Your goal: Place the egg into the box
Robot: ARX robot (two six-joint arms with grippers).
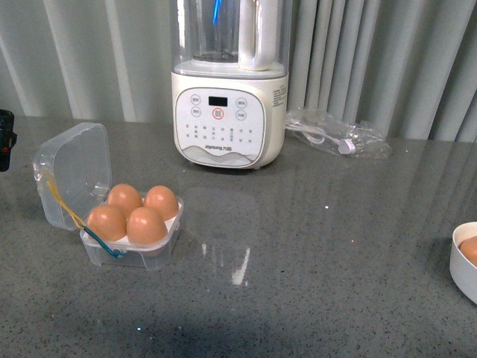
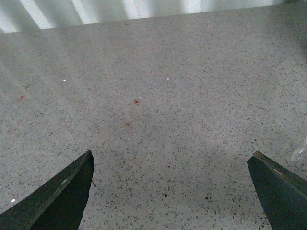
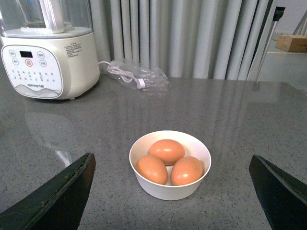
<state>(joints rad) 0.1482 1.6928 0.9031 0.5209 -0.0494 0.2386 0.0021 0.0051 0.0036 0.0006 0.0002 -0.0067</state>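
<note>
The box sits left on the surface, lid up, all four holes holding eggs, so I judge the egg is already in. The spare eggs lie in the bowl at right, dead ahead of my right jaws, wide open and empty; left jaws likewise, over bare surface.

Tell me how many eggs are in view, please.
7. Four eggs fill the open box. Three more lie in the bowl. Any egg beneath those three would be hidden.
</note>
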